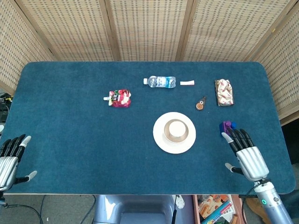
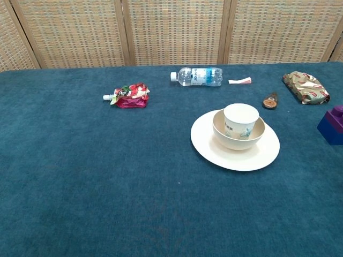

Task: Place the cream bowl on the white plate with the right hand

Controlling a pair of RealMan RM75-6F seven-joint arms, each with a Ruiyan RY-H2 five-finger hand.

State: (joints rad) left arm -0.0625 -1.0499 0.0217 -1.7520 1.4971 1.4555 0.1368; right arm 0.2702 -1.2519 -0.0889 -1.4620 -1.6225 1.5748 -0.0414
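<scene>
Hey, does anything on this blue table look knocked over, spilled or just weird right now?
Nothing is spilled or broken. The clear plastic water bottle lies on its side, and so does the red drink pouch. One oddity: a small white paper cup stands upright inside the cream bowl, which sits squarely on the white plate.

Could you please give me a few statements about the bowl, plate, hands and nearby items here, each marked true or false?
1. The cream bowl sits on the white plate. True.
2. The right hand grips the bowl. False: it is open, apart from the bowl, near the table's right edge.
3. A paper cup stands inside the bowl. True.
4. The water bottle stands upright. False: it lies on its side.
5. The left hand holds the red pouch. False: it holds nothing, far from the pouch.
</scene>
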